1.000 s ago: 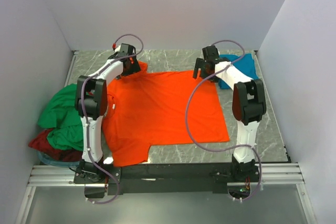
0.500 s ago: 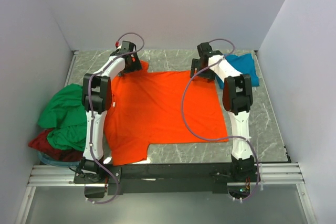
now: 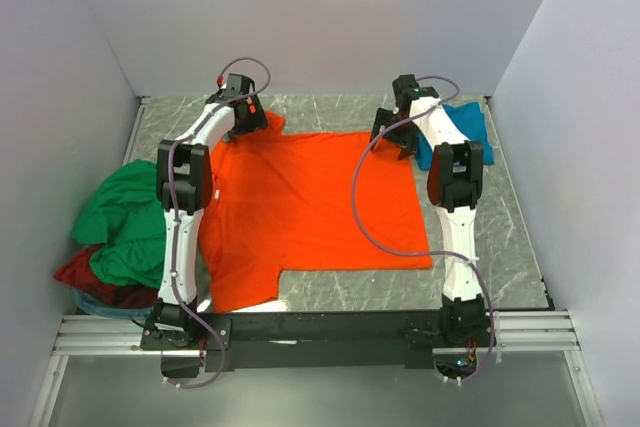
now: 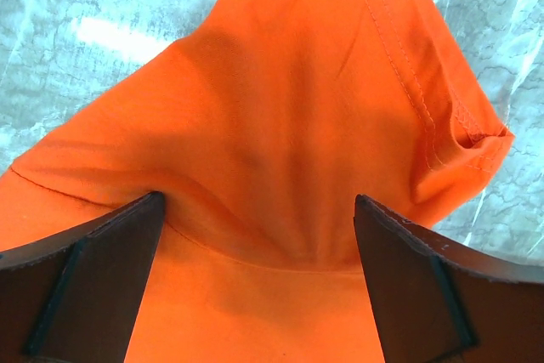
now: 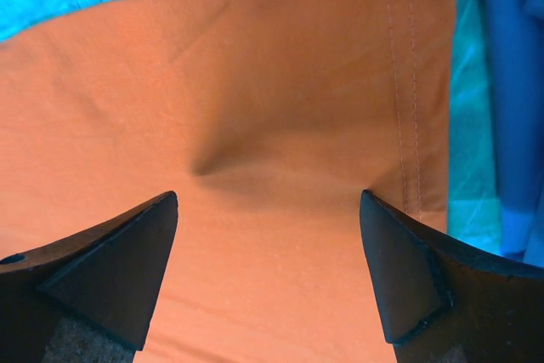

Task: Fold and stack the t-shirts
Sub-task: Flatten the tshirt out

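The orange t-shirt (image 3: 310, 202) lies spread flat in the middle of the table. My left gripper (image 3: 243, 122) is open, low over its far left sleeve (image 4: 340, 99), fingers (image 4: 93, 278) straddling the cloth. My right gripper (image 3: 392, 139) is open, low over the shirt's far right corner by the hem (image 5: 408, 125), fingers (image 5: 408, 269) either side of a small wrinkle. The teal blue t-shirt (image 3: 462, 127) lies at the far right, beside my right arm, and shows in the right wrist view (image 5: 510, 82). The green t-shirt (image 3: 125, 217) and dark red t-shirt (image 3: 95, 282) are heaped at the left.
Grey marble tabletop (image 3: 500, 237) with white walls on three sides. A black rail (image 3: 320, 327) carries the arm bases along the near edge. Some blue cloth (image 3: 90, 304) peeks from under the left heap.
Both grippers have lowered onto the orange shirt's far corners. The right arm has straightened out over the far right corner.
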